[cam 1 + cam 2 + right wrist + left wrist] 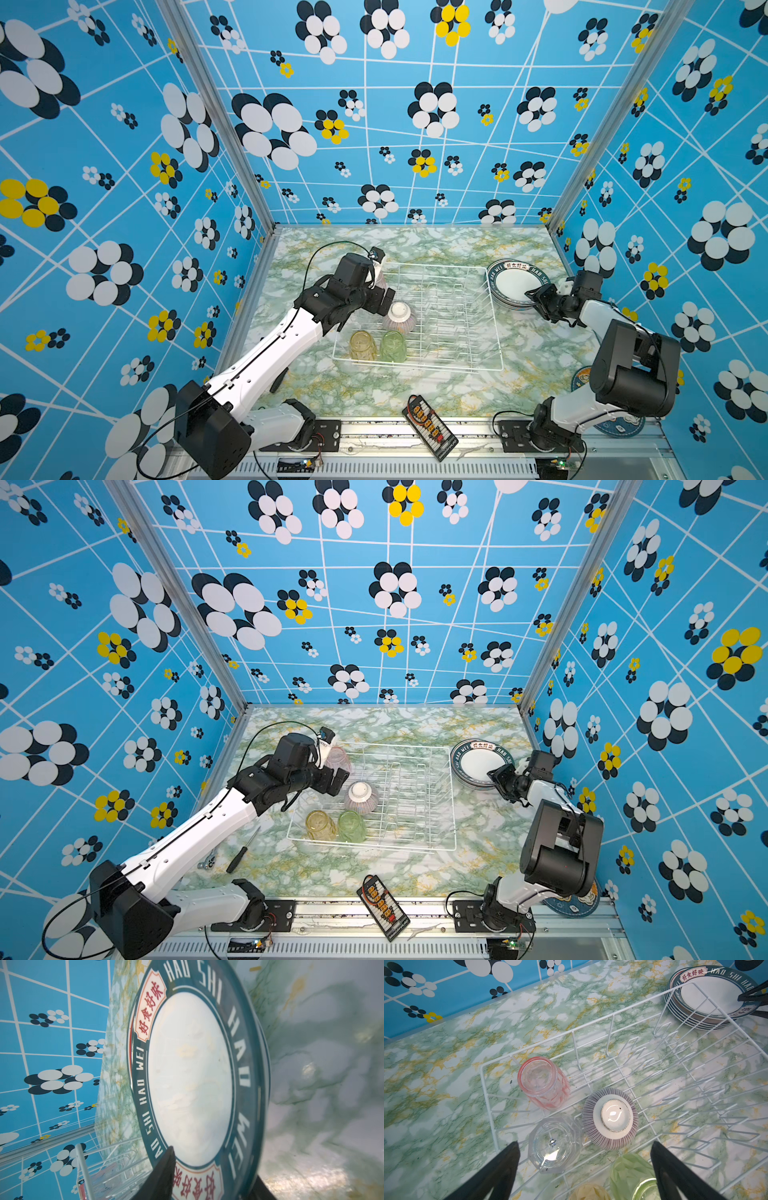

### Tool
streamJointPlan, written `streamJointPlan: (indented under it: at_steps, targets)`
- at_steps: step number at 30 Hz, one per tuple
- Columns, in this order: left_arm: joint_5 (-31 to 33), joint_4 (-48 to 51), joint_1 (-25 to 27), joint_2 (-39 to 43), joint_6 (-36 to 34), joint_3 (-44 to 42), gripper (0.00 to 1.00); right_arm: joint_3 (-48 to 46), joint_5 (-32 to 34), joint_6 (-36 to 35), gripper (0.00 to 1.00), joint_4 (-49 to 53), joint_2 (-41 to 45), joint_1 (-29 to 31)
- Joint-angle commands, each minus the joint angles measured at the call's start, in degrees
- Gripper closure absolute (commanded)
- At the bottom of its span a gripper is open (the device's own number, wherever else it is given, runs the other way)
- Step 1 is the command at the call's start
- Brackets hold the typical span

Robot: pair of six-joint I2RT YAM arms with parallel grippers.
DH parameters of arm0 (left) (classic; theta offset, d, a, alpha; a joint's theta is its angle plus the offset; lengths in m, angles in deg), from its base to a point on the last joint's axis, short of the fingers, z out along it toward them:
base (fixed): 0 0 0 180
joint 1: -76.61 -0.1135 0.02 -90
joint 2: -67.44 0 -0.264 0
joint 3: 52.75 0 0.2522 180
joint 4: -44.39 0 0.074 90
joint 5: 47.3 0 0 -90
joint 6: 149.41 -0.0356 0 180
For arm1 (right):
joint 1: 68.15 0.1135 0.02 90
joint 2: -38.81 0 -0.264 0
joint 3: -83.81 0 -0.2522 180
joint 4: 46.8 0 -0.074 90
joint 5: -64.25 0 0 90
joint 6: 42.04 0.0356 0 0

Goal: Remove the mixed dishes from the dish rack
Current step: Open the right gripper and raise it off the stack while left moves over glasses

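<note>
— Dish rack [440, 316] has plates [513, 282] stacked just beside it, with the purple-striped bowl [610, 1119] and tumblers [392, 347] inside. What could go wrong?

— Right gripper [534, 297] has the top plate [191, 1076] rim between its jaws. I can't tell if it pinches. Pulling away could drag the plate off. Left gripper [584, 1144] hangs wide open, empty, over the clear tumbler [555, 1145].

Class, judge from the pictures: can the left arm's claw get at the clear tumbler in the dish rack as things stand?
Probably yes. The left claw hangs open over the clear tumbler, and nothing covers it; only the purple-striped bowl and the pink tumbler crowd it.
</note>
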Motion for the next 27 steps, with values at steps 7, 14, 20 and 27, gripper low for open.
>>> streamJointPlan:
  at_steps: [7,14,20,27]
  targets:
    - [3.01,2.75,-2.97,0.01,0.96,0.81,0.01,1.82,5.89,-4.40,0.42,8.25,3.49,0.34]
    - [3.20,2.71,-6.03,0.71,3.06,0.04,0.06,2.71,12.31,-7.96,0.35,14.03,8.71,0.42]
    - [1.77,3.42,-9.23,0.61,5.03,-0.65,0.26,3.73,14.98,-10.07,0.36,18.49,14.46,0.71]
    - [0.17,2.26,-10.49,2.38,4.38,-3.25,0.36,3.50,15.24,-11.84,0.37,24.88,24.33,9.15]
